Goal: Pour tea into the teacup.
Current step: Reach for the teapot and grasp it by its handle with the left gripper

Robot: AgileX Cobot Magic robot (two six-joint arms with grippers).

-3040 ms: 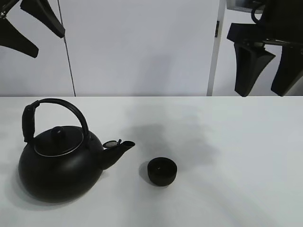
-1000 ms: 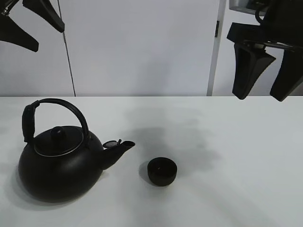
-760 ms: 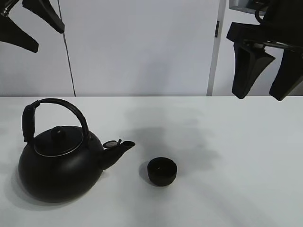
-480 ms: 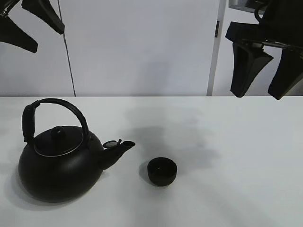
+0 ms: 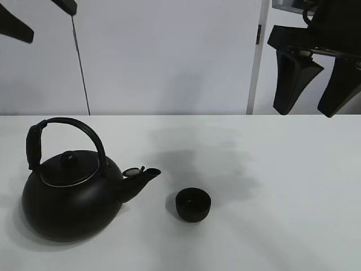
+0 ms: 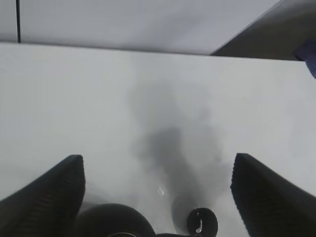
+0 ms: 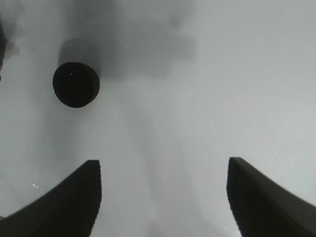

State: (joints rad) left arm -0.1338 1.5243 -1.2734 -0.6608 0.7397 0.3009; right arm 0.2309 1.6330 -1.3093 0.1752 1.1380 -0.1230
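The small black teacup (image 5: 193, 204) stands on the white table, just right of the spout of the big black kettle (image 5: 70, 195). My left gripper (image 5: 52, 23) hangs high above the kettle, open and empty. In the left wrist view its fingers (image 6: 44, 197) spread wide, and the kettle's top (image 6: 113, 222) and spout cap (image 6: 202, 222) show at the edge of the picture. My right gripper (image 5: 303, 113) hangs high at the right, open with nothing in it. The right wrist view shows the teacup (image 7: 76, 84) well off to one side of the gripper (image 7: 164, 165).
A white tabletop (image 5: 282, 186) spreads around both objects, backed by a white wall. A thin dark cable (image 5: 80, 62) hangs at the back left and a pale upright post (image 5: 255, 62) stands at the back right.
My left gripper's fingers have spread wider and now sit nearer the picture's top left corner. The right gripper has drifted slightly left. Kettle and teacup have not moved.
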